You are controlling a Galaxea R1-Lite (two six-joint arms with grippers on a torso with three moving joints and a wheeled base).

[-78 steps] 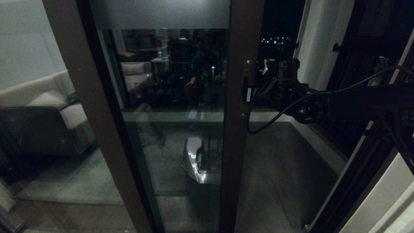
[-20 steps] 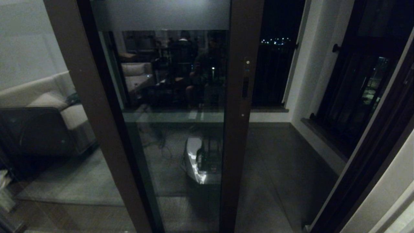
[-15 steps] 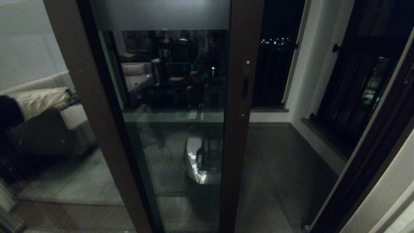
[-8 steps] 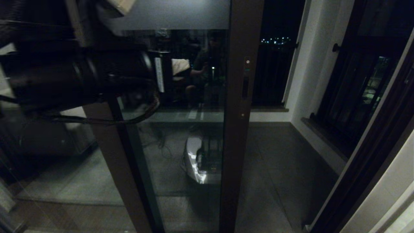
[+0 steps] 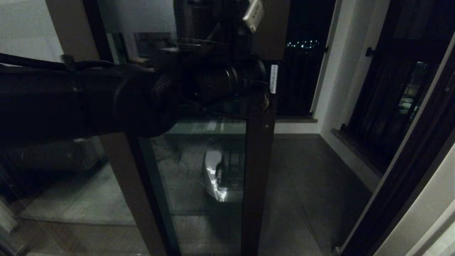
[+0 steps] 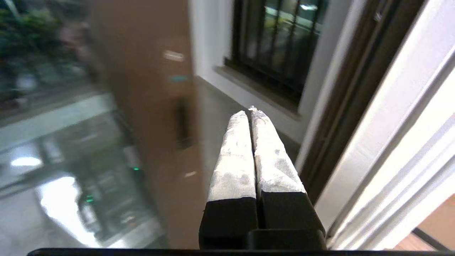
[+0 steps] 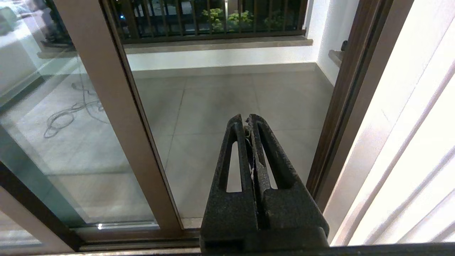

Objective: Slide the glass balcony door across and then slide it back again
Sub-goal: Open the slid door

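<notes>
The glass balcony door (image 5: 199, 167) stands partly across, its dark brown stile (image 5: 258, 160) near the middle of the head view. An open gap lies to the stile's right. My left arm (image 5: 142, 99) reaches in from the left and covers the stile at handle height. In the left wrist view my left gripper (image 6: 250, 111) is shut with nothing in it. It is just past the stile's edge, near the handle slot (image 6: 183, 122); contact with the stile cannot be told. My right gripper (image 7: 247, 119) is shut and empty, held low before the gap, beside the door's stile (image 7: 117, 124).
The fixed panel's plain brown stile (image 5: 121, 177) stands to the left. The dark door jamb (image 5: 408, 185) and a white wall edge the gap on the right. A dark barred window (image 5: 391, 99) sits past the tiled balcony floor (image 5: 312, 177).
The right arm has left the stile and gone out of the head view. My left arm has swung in from the left up to the stile. The door has not shifted.
</notes>
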